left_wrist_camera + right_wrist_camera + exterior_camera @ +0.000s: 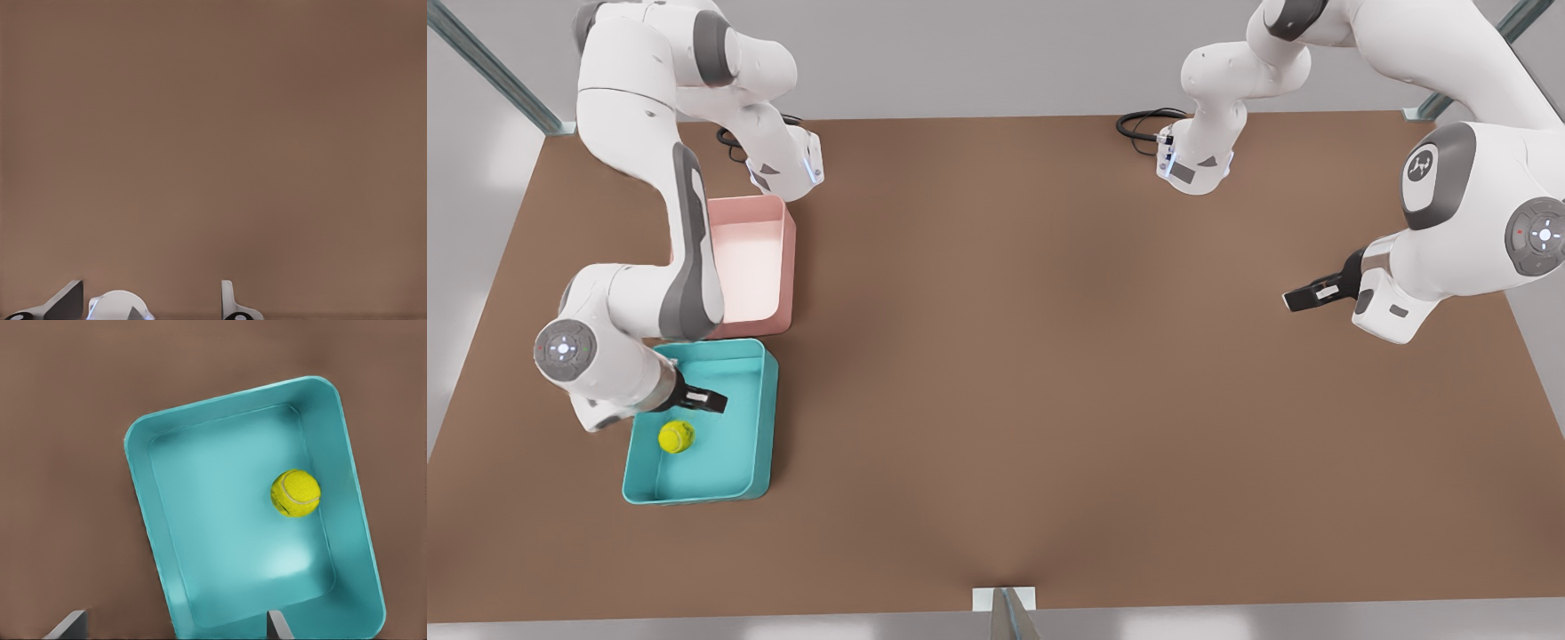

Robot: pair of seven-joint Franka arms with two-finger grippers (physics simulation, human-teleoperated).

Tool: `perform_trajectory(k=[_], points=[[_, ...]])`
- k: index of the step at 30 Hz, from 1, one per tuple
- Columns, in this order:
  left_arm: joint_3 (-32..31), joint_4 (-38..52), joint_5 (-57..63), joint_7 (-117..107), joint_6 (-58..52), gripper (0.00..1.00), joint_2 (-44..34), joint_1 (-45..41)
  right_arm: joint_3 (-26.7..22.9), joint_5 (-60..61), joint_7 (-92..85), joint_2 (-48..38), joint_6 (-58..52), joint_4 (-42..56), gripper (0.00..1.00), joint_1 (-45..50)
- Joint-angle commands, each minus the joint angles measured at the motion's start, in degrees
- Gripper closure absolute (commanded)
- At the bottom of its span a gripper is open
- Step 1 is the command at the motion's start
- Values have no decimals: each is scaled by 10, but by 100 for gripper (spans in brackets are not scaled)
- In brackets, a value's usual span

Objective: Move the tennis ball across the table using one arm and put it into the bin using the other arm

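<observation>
The tennis ball [676, 436] [295, 493] is yellow-green and lies inside the teal bin [763, 427] [143, 513], on its floor close to one long wall. The bin stands on the brown table [1049, 356] near the front view's left. My right gripper [710, 402] [175, 625] hangs above the bin, open, with nothing between its fingers and clear of the ball. Far off at the front view's right, my left gripper [1303, 298] [148, 303] waits open over bare table [213, 133].
A pink tub [785, 258] stands right behind the teal bin, partly covered by the right arm. Black cables [1145, 124] lie at the table's far edge. A small bracket [1005, 600] sits at the near edge.
</observation>
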Motion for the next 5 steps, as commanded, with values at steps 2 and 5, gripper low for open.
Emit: perform_trajectory(k=[2,5], points=[[0,0,0,-2,-5,0,-1,0,36,-67,-140,-89,-191,22,0,-15],[0,0,1,-2,-7,0,-1,0,50,-65,-140,-135,-226,15,0,-45]])
